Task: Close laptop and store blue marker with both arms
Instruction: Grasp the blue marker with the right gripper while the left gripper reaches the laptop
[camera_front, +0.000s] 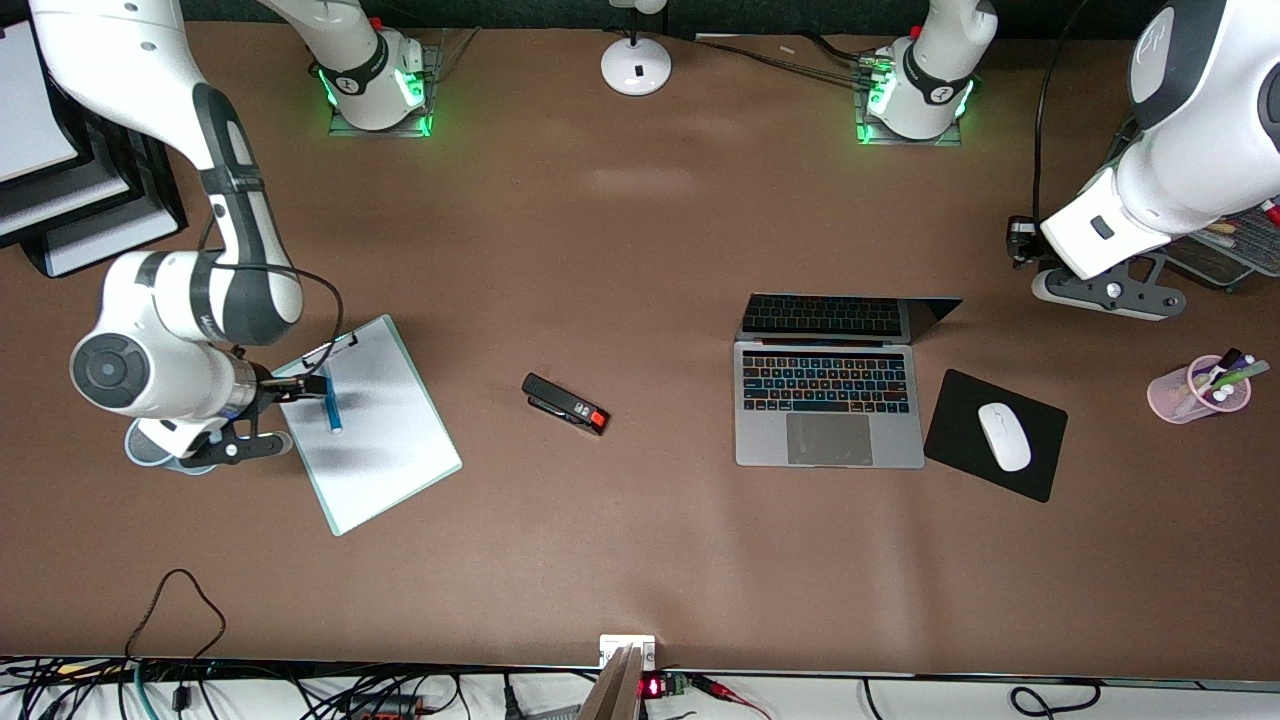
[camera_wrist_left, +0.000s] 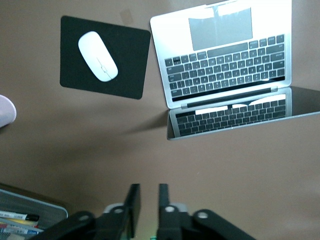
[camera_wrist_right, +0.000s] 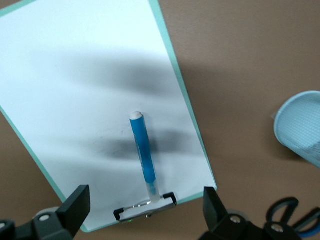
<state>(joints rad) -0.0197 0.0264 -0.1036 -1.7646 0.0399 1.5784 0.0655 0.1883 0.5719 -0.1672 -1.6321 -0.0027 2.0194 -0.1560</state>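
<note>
The laptop (camera_front: 828, 420) stands open toward the left arm's end of the table, its screen tilted back; it also shows in the left wrist view (camera_wrist_left: 225, 65). The blue marker (camera_front: 332, 405) lies on a white clipboard (camera_front: 380, 450) toward the right arm's end, and shows in the right wrist view (camera_wrist_right: 142, 155) with its clear end at the clip. My right gripper (camera_front: 305, 385) is open and empty over the clip end of the clipboard, its fingers (camera_wrist_right: 75, 202) straddling the marker from above. My left gripper (camera_front: 1018, 245) hangs over bare table near the laptop's screen, its fingers (camera_wrist_left: 133, 205) close together and empty.
A black stapler (camera_front: 565, 405) lies mid-table. A black mouse pad (camera_front: 1040, 470) with a white mouse (camera_front: 1003, 436) lies beside the laptop. A pink pen cup (camera_front: 1180, 400) and mesh tray (camera_front: 1225, 250) stand at the left arm's end. A light-blue cup (camera_wrist_right: 302, 127) stands beside the clipboard.
</note>
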